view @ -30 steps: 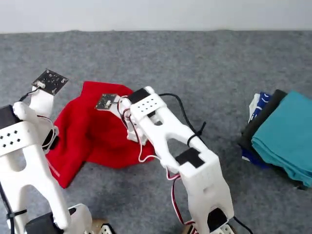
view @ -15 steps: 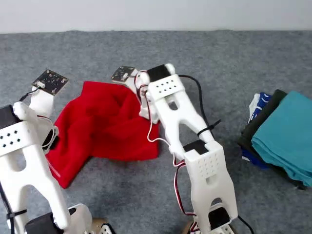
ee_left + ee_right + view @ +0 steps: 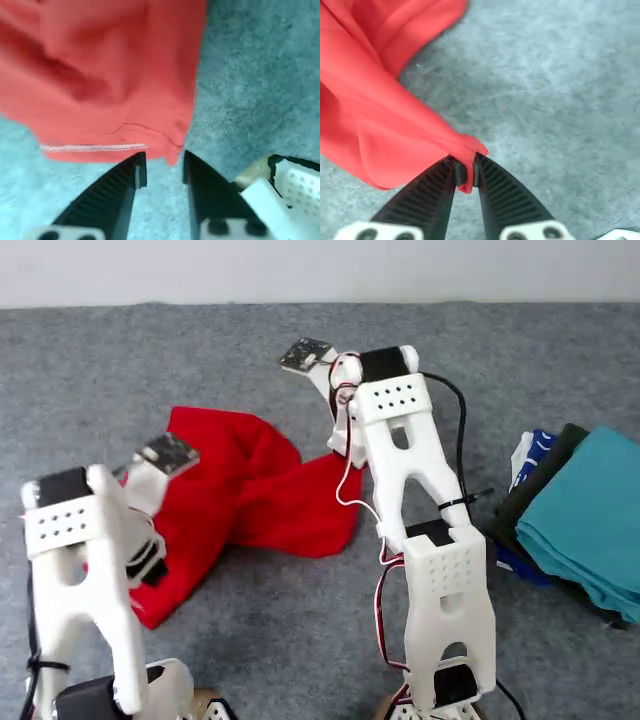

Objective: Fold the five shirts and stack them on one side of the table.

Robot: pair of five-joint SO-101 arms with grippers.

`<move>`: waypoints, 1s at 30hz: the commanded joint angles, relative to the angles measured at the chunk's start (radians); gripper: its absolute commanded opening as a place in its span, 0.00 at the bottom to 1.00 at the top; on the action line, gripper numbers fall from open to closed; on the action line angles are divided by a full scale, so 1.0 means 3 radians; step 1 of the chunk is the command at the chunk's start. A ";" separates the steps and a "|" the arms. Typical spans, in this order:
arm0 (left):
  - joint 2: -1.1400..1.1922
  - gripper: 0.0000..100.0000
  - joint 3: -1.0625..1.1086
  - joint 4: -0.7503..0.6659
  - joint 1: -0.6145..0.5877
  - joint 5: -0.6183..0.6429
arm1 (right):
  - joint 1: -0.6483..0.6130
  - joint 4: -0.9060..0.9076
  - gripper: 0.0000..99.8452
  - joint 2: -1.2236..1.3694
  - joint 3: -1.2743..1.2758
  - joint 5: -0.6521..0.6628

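Observation:
A red shirt (image 3: 235,502) lies crumpled on the grey table, left of centre in the high view. One corner is pulled out toward the right arm (image 3: 400,440). My right gripper (image 3: 466,171) is shut on a bunched fold of the red shirt (image 3: 380,115), held a little above the table. My left gripper (image 3: 164,169) is open at the near left end of the shirt, and a hemmed corner of the red shirt (image 3: 110,85) reaches just between its fingertips. A stack of folded shirts (image 3: 585,515), teal on top, sits at the table's right side.
The grey carpet-like table (image 3: 250,350) stretches bare behind the shirt and between the right arm and the stack. The left arm (image 3: 85,580) stands over the shirt's near left part. A white wall borders the far edge.
The right arm moved a little right and farther back, and its gripper shut on the shirt. The left arm moved right, over the shirt's near left end.

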 commanded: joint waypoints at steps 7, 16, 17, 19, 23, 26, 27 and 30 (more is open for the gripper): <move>-0.0082 0.18 0.0494 -0.0435 0.0036 -0.0041 | 0.0161 0.0136 0.01 -0.0166 -0.0169 0.0031; -0.0072 0.17 0.0442 -0.0629 0.0271 0.0082 | 0.0320 0.0141 0.01 -0.0565 -0.0153 0.0107; -0.0072 0.17 0.0478 -0.0629 0.0343 0.0077 | 0.0330 0.0141 0.01 -0.0621 -0.0153 0.0118; -0.0072 0.18 0.0545 -0.0629 0.0450 0.0077 | 0.0376 0.0141 0.01 -0.0765 -0.0148 0.0118; -0.0066 0.18 0.0580 -0.0690 0.0598 0.0077 | 0.0483 0.0141 0.01 -0.1041 0.0005 0.0128; -0.0066 0.18 0.0580 -0.0829 0.0701 0.0077 | 0.0483 0.0141 0.01 -0.1250 0.0225 0.0128; -0.0066 0.18 0.0580 -0.0880 0.0716 0.0077 | 0.0478 0.0141 0.01 -0.1317 0.0266 0.0128; 0.0015 0.17 0.0550 -0.1069 0.0711 0.0102 | 0.0473 0.0141 0.01 -0.1511 0.0297 0.0123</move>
